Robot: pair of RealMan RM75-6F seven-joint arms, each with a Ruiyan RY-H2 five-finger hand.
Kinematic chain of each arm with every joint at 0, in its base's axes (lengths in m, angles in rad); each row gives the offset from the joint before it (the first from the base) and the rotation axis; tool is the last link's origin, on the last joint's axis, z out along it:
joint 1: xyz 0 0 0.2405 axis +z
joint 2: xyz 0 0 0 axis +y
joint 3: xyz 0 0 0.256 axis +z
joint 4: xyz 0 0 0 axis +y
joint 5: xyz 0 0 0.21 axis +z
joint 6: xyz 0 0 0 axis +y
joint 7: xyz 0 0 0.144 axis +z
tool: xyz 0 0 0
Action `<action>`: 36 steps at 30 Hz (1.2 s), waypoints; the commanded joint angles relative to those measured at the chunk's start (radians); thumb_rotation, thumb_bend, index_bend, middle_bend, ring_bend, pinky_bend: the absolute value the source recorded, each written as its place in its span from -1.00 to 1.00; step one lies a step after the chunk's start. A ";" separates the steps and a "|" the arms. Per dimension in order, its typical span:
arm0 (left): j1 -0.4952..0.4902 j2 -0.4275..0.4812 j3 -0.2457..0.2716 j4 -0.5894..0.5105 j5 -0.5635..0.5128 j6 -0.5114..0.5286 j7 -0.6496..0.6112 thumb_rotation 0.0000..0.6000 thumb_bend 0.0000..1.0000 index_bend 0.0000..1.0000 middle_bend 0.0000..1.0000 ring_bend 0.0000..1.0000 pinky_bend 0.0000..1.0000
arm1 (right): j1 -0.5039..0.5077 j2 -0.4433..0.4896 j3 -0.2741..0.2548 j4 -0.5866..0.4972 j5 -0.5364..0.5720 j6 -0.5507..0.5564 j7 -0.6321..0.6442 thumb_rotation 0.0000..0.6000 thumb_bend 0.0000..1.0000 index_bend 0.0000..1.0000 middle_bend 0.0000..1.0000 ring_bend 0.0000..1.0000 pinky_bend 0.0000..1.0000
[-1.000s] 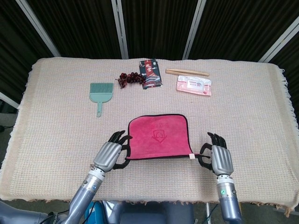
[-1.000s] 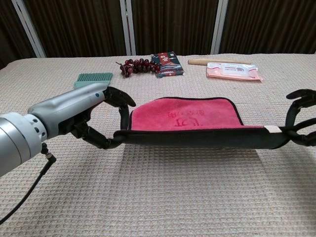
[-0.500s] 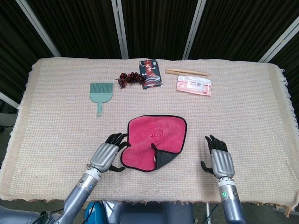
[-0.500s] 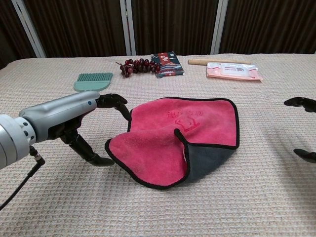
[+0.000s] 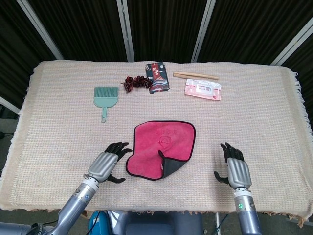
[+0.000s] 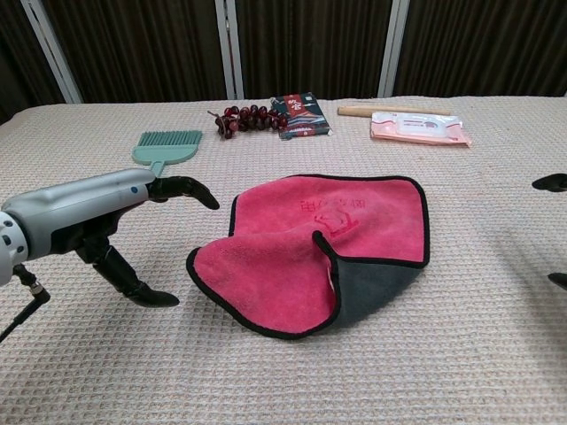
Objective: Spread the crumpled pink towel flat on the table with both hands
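The pink towel [image 5: 161, 147] [image 6: 310, 243] with a black border lies on the table near the front middle. Its front right corner is folded over, showing the grey underside [image 5: 171, 168] [image 6: 376, 288]. My left hand [image 5: 105, 165] [image 6: 97, 212] hovers open just left of the towel, fingers spread and apart from the cloth. My right hand [image 5: 235, 169] is open well to the right of the towel, touching nothing; only its fingertips [image 6: 554, 182] show at the edge of the chest view.
A green brush [image 5: 105, 97], a bunch of dark red grapes [image 5: 134, 82], a dark packet [image 5: 158, 77], a wooden stick [image 5: 195, 76] and a pink wipes pack [image 5: 202, 90] lie along the far side. A beige woven cloth [image 5: 274, 112] covers the table.
Both hands let go of the towel's front edge, which dropped with one corner folded over. Each hand then drew back outward and toward the front of the table.
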 commanded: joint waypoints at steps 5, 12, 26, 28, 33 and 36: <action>-0.005 0.031 0.025 0.003 0.000 -0.018 0.052 1.00 -1.00 -0.74 -0.94 -1.00 -1.00 | -0.008 0.011 -0.007 0.008 -0.017 -0.017 0.026 1.00 -0.40 -1.00 -1.00 -1.00 -1.00; -0.006 0.027 0.047 0.030 0.031 0.005 0.130 1.00 -0.39 -0.75 -0.94 -1.00 -1.00 | -0.018 0.019 -0.002 0.016 -0.042 -0.022 0.066 1.00 -0.40 -1.00 -1.00 -1.00 -1.00; -0.070 -0.014 -0.037 0.156 -0.010 0.017 0.292 1.00 0.45 -0.75 -0.93 -1.00 -1.00 | -0.035 0.035 0.009 0.042 -0.099 -0.024 0.134 1.00 -0.40 -1.00 -1.00 -1.00 -1.00; -0.098 -0.031 -0.062 0.188 -0.048 0.000 0.335 1.00 0.46 -0.75 -0.93 -1.00 -1.00 | -0.036 0.037 0.011 0.048 -0.103 -0.026 0.141 1.00 -0.40 -1.00 -1.00 -1.00 -1.00; -0.167 -0.078 -0.107 0.259 -0.130 -0.044 0.426 1.00 0.60 -0.75 -0.93 -1.00 -1.00 | -0.033 0.031 0.024 0.071 -0.103 -0.035 0.155 1.00 -0.40 -1.00 -1.00 -1.00 -1.00; -0.205 -0.114 -0.124 0.304 -0.178 -0.071 0.469 1.00 0.68 -0.75 -0.93 -1.00 -1.00 | -0.032 0.026 0.032 0.081 -0.100 -0.039 0.163 1.00 -0.40 -1.00 -1.00 -1.00 -1.00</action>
